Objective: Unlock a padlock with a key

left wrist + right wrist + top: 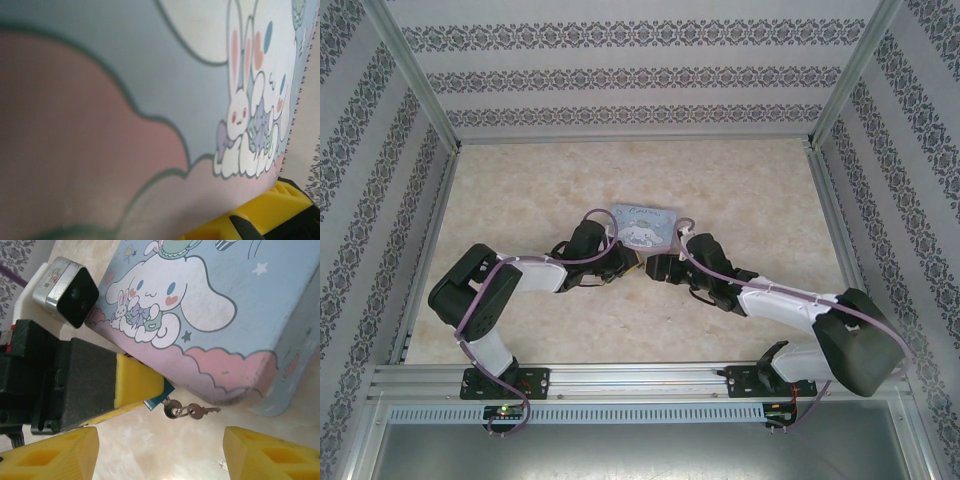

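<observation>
The teal padlock [159, 397] is pinched between the yellow fingers of my left gripper [150, 395], just in front of the tin's lower edge; only one corner of it shows. A small grey key [172, 409] sticks out of that corner by its round head. A ring links it to a second key [199, 411] lying towards the right. My right gripper [160, 436] is open, its yellow fingertips wide apart below the keys and touching nothing. From above, the left gripper [625, 262] and right gripper [656, 266] meet nose to nose.
The pale-blue cartoon tin [646, 225] lies flat right behind both grippers, and its side [150, 100] sits very close to the left wrist camera. Bare marble tabletop [740, 190] surrounds it. Patterned walls and a metal frame [415, 75] enclose the table.
</observation>
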{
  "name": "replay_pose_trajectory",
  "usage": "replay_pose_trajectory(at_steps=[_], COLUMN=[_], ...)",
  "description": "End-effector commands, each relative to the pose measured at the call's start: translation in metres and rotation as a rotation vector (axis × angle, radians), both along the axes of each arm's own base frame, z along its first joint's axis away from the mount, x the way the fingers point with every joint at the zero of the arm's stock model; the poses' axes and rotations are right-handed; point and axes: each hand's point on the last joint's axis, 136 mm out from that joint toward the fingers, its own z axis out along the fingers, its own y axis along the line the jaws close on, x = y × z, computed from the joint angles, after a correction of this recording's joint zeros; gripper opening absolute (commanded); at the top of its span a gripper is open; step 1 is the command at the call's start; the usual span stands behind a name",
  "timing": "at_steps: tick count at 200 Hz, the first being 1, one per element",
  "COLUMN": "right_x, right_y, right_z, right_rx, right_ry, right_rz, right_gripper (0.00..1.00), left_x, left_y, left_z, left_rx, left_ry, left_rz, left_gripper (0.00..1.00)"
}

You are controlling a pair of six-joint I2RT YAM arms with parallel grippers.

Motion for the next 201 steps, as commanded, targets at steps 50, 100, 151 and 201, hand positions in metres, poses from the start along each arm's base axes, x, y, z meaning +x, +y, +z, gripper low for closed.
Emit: replay_pose_trajectory(at_steps=[50, 100, 151, 201], right_x=[0.023, 0.042, 0.072, 0.085], right_y=[0.02, 0.015, 0.013, 0.012], right_z=[0.001, -0.001, 0.008, 0.015], right_rx=[0.121, 0.156, 0.2, 0.228], right_ry=[0.039, 0.052, 0.057, 0.048], right_rz=[-0.061, -0.113, -0.131, -0.1], right_gripper=[0.66, 0.66, 0.65, 0.64], left_x=[-0.014, -0.016, -0.019, -0.02], left_y=[0.007, 0.007, 0.013, 0.027], left_z=[-0.012, -0.007, 0.021, 0.048], left_rx=[0.112, 0.095, 0.08, 0.111], left_ry=[0.037, 0.027, -0.03, -0.095], left_rz=[-0.085, -0.088, -0.069, -0.041], left_gripper=[0.24, 0.4, 0.56, 0.76])
